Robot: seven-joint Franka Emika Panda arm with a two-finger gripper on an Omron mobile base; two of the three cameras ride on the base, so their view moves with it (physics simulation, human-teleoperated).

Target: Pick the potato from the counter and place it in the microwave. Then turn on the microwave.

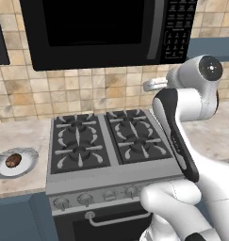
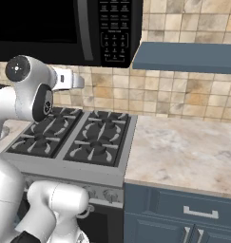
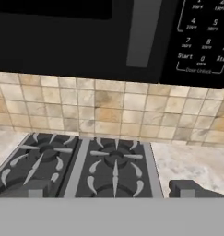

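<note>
One potato (image 1: 13,160) on plate (image 1: 26,167), counter (image 1: 17,136) left.

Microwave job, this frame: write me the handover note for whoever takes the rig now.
Gripper: open, empty, held above the stove and facing the backsplash.
Potato: on a small white plate on the counter, left of the stove, untouched.
Microwave: mounted above the stove, door shut, keypad at its right end.
Done: nothing yet.
Left: open the microwave door, pick up the potato, put it inside, shut the door, press start.
</note>
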